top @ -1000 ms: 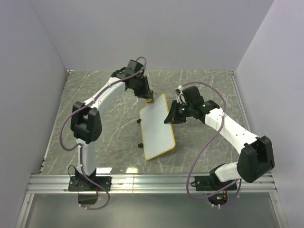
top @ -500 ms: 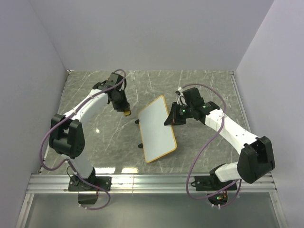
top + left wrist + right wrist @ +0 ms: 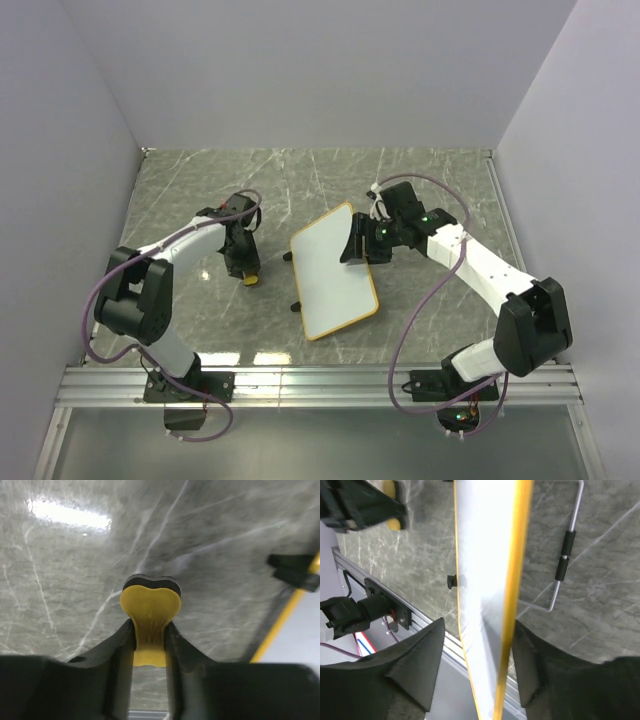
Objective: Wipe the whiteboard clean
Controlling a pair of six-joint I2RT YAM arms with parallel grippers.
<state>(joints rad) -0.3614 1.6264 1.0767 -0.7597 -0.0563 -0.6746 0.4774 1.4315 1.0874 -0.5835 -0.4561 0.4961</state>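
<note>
We saw the grey marbled bench (image 3: pixel 430 170) carrying the whiteboard (image 3: pixel 330 275) near its middle, between the two arms. The board's long side ran slantwise across the bench, with its white face up and its thin orange frame all round. In the right wrist view a bent wire stand (image 3: pixel 572 545) showed behind it. The right hand (image 3: pixel 358 245) sat at the board's far right edge. Its fingers (image 3: pixel 420 665) stood parted on either side of that edge, a gap showing beside one of them, so it gripped nothing. The left hand (image 3: pixel 243 268) hung low over the bench, just left of the board and apart from it. It was closed on the waist of a small yellow eraser (image 3: pixel 150 605). We could not tell whether the eraser's dark pad touched the bench.
</note>
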